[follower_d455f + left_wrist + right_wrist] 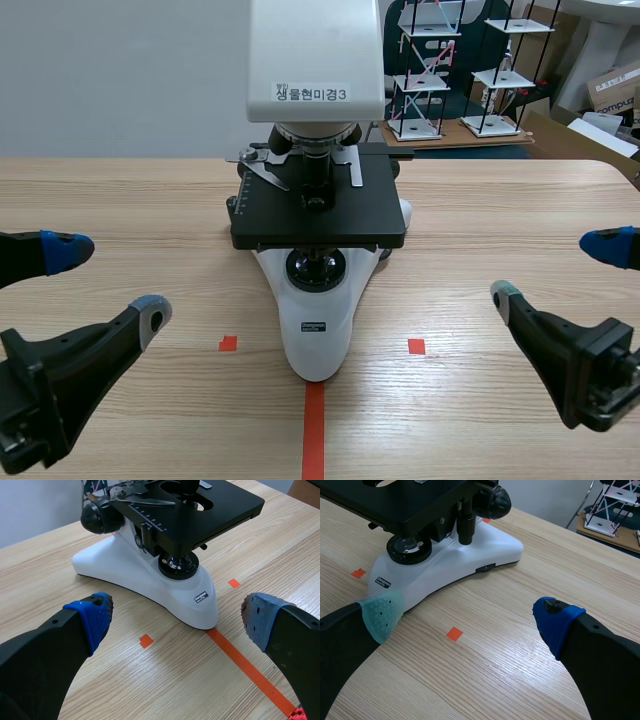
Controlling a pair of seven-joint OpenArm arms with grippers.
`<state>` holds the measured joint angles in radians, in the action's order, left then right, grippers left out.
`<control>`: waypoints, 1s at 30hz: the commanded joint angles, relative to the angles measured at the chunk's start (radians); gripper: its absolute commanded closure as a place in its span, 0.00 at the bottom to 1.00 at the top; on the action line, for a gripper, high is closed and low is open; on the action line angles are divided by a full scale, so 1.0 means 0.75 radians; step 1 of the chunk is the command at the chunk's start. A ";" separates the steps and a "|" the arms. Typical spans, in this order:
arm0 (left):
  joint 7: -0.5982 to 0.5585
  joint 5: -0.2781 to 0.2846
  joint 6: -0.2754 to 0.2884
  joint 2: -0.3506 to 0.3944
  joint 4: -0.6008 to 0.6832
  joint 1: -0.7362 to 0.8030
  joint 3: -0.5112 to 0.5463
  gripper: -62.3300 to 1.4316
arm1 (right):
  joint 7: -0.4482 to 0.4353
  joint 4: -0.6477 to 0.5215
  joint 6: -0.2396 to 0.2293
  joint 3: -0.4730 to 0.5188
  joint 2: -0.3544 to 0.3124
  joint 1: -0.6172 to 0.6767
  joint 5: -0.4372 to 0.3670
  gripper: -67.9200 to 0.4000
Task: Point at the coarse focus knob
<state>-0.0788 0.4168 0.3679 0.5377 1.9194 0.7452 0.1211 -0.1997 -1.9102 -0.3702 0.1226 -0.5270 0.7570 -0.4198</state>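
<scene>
A microscope (318, 250) with a white base and a black stage (318, 210) stands at the table's middle, its white head bearing a label. A round black focus knob (97, 516) sits on its side ahead of my left gripper (177, 616), well beyond the fingertips. The matching black knob (498, 502) on the other side lies ahead of my right gripper (468, 616). In the scene view my left gripper (105, 283) is low at the left and my right gripper (558, 270) low at the right. Both are open, hold nothing, and stay apart from the microscope.
Orange-red tape squares (228, 343) (416, 346) and a tape line (314, 430) mark the wooden table (120, 200) near the microscope's foot. Wire-frame shelf models (425, 70) and cardboard boxes (615, 90) stand beyond the table's far right edge.
</scene>
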 commanded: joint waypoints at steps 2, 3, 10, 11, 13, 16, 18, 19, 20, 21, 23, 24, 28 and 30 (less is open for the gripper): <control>-0.010 0.013 0.001 -0.004 0.008 0.007 0.006 0.13 | -0.027 -0.015 0.005 0.001 -0.014 -0.012 -0.015 0.17; -0.010 0.013 0.001 -0.004 0.008 0.007 0.006 0.13 | -0.027 -0.015 0.005 0.001 -0.014 -0.012 -0.015 0.17; -0.009 0.013 0.001 -0.004 0.008 0.007 0.006 0.13 | -0.037 -0.015 0.005 0.001 -0.014 -0.012 -0.015 0.17; -0.009 0.013 0.001 -0.004 0.008 0.007 0.006 0.13 | -0.037 -0.015 0.005 0.001 -0.014 -0.012 -0.015 0.17; -0.009 0.013 0.001 -0.004 0.008 0.007 0.006 0.13 | -0.037 -0.015 0.005 0.001 -0.014 -0.012 -0.015 0.17; -0.009 0.013 0.001 -0.004 0.008 0.007 0.006 0.13 | -0.037 -0.015 0.005 0.001 -0.014 -0.012 -0.015 0.17; -0.009 0.013 0.001 -0.004 0.008 0.007 0.006 0.13 | -0.038 -0.015 0.005 0.001 -0.014 -0.012 -0.015 0.17; -0.010 0.013 0.001 -0.004 0.008 0.007 0.006 0.13 | -0.040 -0.015 0.005 0.001 -0.014 -0.012 -0.015 0.17; -0.010 0.013 0.001 -0.004 0.008 0.007 0.006 0.13 | -0.042 -0.015 0.005 0.001 -0.014 -0.012 -0.015 0.17; -0.010 0.013 0.001 -0.004 0.008 0.007 0.006 0.13 | -0.042 -0.015 0.005 0.001 -0.014 -0.012 -0.015 0.17; -0.010 0.013 0.001 -0.004 0.008 0.007 0.006 0.13 | -0.042 -0.015 0.005 0.001 -0.014 -0.012 -0.015 0.17; -0.010 0.013 0.001 -0.004 0.008 0.007 0.006 0.13 | -0.042 -0.015 0.005 0.001 -0.014 -0.012 -0.015 0.17; -0.010 0.013 0.001 -0.004 0.008 0.007 0.006 0.13 | -0.042 -0.015 0.005 0.001 -0.014 -0.012 -0.015 0.17; -0.010 0.013 0.001 -0.004 0.008 0.007 0.006 0.13 | -0.042 -0.015 0.005 0.001 -0.014 -0.012 -0.015 0.17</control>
<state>-0.0788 0.4168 0.3679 0.5377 1.9194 0.7452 0.1211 -0.2119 -1.9102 -0.3702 0.1226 -0.5270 0.7570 -0.4202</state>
